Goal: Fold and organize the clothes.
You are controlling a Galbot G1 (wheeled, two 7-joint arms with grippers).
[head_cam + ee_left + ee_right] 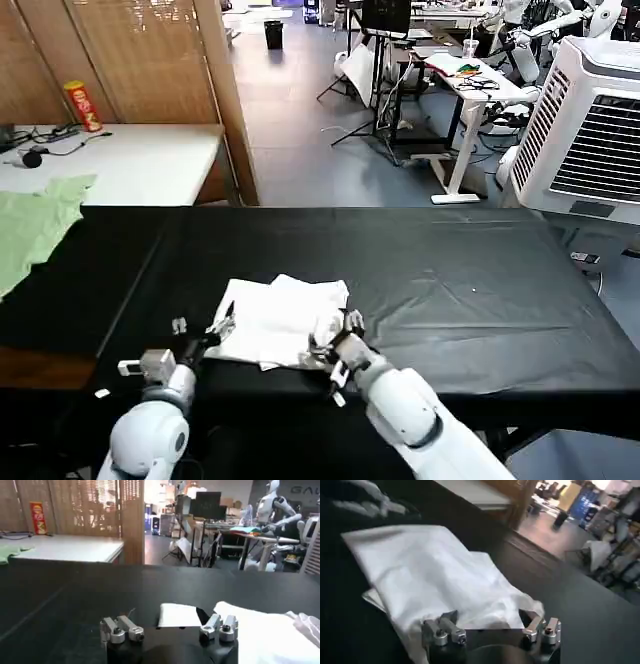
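The folded white cotton T-shirt (283,320) lies near the front edge of the black-covered table (480,290), with the left gripper (222,328) at its left edge and the right gripper (335,338) at its right edge, both with fingers spread apart.

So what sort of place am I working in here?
Likely a robotics lab or workshop: other white robots stand at the back, desks with a monitor fill the open floor, and a cooling unit sits beside the black table holding the T-shirt.

Soft white cotton T-shirt (282,320) on matt black table cloth (480,290); dull metal claw fingertips (440,632).
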